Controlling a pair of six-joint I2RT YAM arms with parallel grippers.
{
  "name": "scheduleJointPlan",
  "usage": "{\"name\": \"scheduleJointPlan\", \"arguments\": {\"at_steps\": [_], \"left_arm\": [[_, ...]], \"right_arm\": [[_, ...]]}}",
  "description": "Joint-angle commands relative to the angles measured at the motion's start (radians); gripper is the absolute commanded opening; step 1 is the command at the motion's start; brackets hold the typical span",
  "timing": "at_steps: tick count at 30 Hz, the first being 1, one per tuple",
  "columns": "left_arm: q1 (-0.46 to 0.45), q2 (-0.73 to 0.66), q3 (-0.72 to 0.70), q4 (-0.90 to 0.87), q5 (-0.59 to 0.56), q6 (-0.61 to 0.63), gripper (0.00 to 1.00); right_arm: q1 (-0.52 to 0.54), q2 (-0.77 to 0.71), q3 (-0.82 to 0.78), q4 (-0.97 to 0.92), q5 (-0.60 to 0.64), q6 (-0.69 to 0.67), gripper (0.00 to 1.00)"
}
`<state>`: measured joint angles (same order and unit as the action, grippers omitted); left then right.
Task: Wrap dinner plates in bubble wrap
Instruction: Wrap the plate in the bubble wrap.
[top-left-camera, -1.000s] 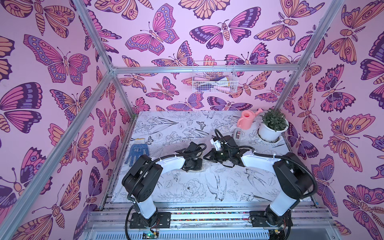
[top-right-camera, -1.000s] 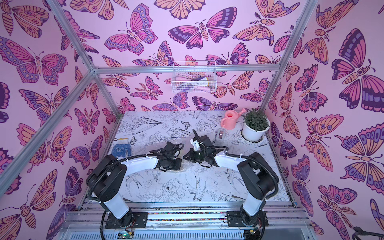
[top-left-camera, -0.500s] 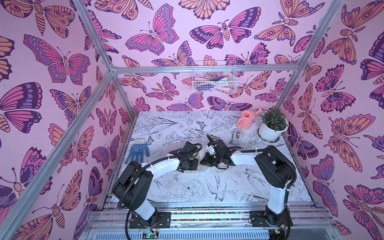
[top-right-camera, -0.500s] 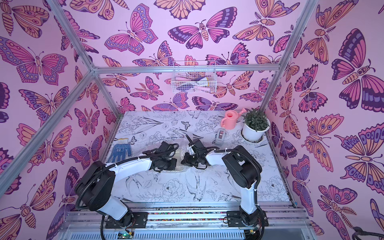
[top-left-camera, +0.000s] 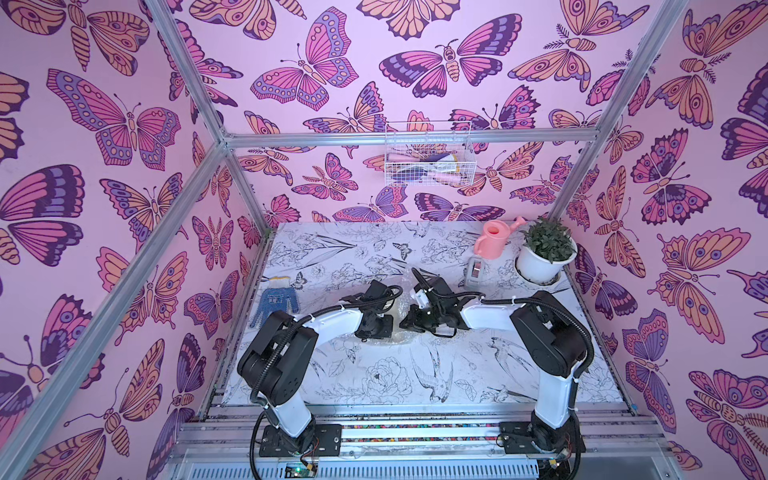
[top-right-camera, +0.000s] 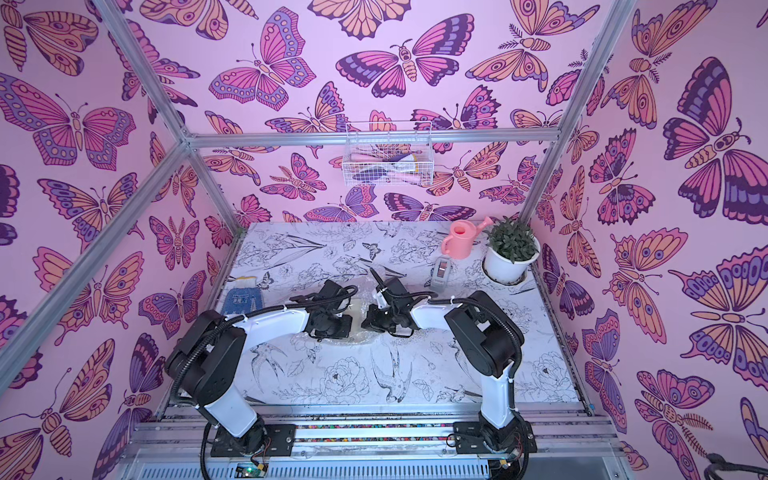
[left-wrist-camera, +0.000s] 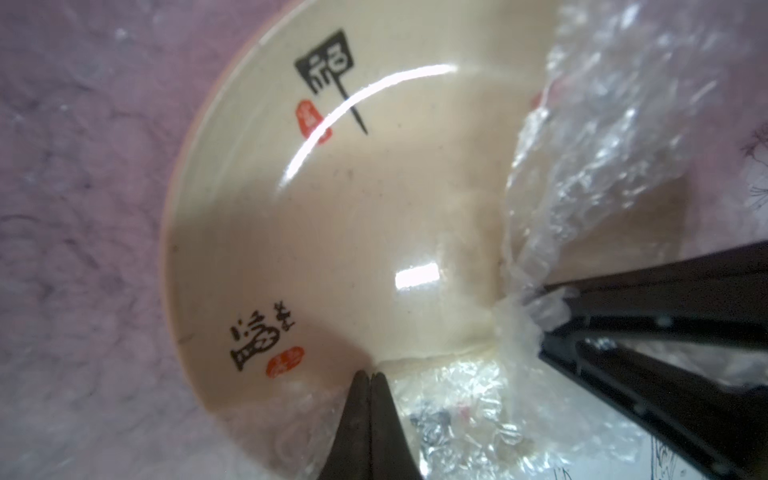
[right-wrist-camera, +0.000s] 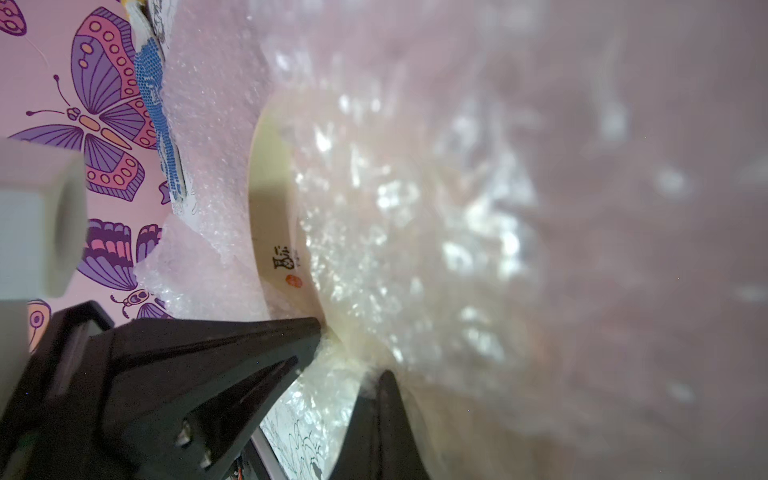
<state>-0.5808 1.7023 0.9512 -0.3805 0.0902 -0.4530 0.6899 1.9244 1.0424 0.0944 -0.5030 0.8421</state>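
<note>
Two end effectors meet low over the plate. The left end effector (left-wrist-camera: 366, 380) has its tips pressed together at the plate's rim, where a flap begins; whether any film is caught between them I cannot tell. Just beside it, the right end effector (left-wrist-camera: 545, 318) pinches a bunched edge of the wrap (left-wrist-camera: 615, 124), holding that flap across one side of the plate (left-wrist-camera: 332, 199). The plate lies directly under both, on the rest of the sheet, which spreads out beyond it on the worktop (top-left-camera: 374, 374).

I judge the job to be in its early part. One fold is over, but most of the plate's face is bare, and the remaining sides need folding in and securing.

The plate is glossy cream ceramic, shallow and round, with black brush characters and red seals. The wrap is thin, clear, crinkled and glinting, soft enough to bunch. A tape dispenser (top-left-camera: 475, 270) stands well beyond the right end effector.
</note>
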Motion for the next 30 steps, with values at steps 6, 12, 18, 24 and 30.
{"name": "scheduleJointPlan", "arguments": {"at_steps": [6,12,18,24,30], "left_arm": [[0.006,0.037,-0.055,-0.005,0.009,-0.001,0.0],[0.006,0.011,-0.069,0.005,0.008,-0.006,0.0],[0.02,-0.131,-0.052,-0.029,0.012,-0.012,0.0],[0.031,-0.151,0.012,-0.03,0.091,-0.059,0.02],[0.037,-0.017,0.067,-0.029,0.146,-0.096,0.01]], "right_arm": [[0.07,0.055,0.033,0.144,-0.086,0.147,0.0],[0.077,0.123,0.044,0.109,-0.08,0.133,0.0],[0.077,0.133,0.05,0.025,-0.049,0.085,0.0],[0.077,0.13,0.048,0.024,-0.051,0.08,0.0],[0.077,0.13,0.048,0.037,-0.062,0.087,0.0]]}}
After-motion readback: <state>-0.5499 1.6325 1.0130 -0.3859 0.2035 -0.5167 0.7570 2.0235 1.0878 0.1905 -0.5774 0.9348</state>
